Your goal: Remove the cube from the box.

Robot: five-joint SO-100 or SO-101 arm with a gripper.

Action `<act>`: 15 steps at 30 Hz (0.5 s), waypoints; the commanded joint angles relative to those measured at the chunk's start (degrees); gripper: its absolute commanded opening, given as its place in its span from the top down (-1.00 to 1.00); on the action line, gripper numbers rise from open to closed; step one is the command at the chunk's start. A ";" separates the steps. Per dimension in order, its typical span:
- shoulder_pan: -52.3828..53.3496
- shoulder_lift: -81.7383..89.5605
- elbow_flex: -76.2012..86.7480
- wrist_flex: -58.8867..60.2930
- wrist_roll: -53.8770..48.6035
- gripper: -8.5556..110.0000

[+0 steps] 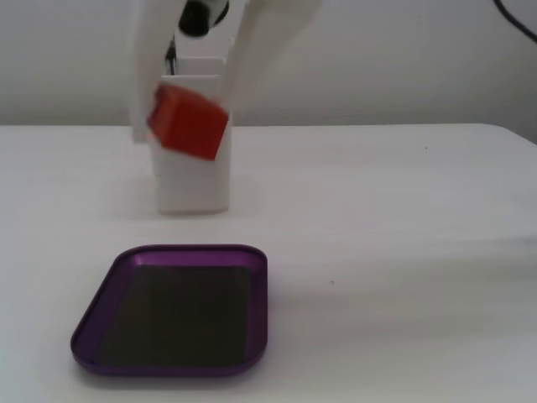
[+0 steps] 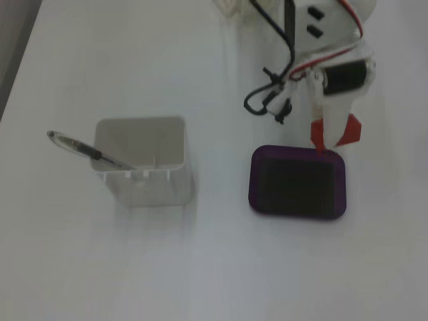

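Note:
The red-orange cube (image 1: pixel 188 122) hangs in the air, tilted, well above the table, with my gripper (image 1: pixel 185 126) shut on it between two white fingers (image 1: pixel 148 75). In the fixed view from above, the gripper (image 2: pixel 333 138) holds the cube (image 2: pixel 349 130) just past the far edge of the purple box (image 2: pixel 297 182). The box (image 1: pixel 176 317) lies flat on the white table with its dark bottom bare. Most of the arm is cut off by the top edge in both fixed views.
A tall white square container (image 2: pixel 144 167) stands left of the box with a pen (image 2: pixel 87 150) leaning out of it; in the low fixed view the container (image 1: pixel 195 172) stands behind the raised cube. Black cables (image 2: pixel 271 93) hang beside the arm.

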 commanded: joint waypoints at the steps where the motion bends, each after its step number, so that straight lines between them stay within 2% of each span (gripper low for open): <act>1: 0.62 10.11 -2.64 3.69 -0.09 0.86; 7: 8.70 14.77 3.08 10.46 0.62 0.86; 11: 11.43 16.70 15.12 10.11 0.70 0.86; 15: 12.30 20.65 28.48 3.25 0.70 0.86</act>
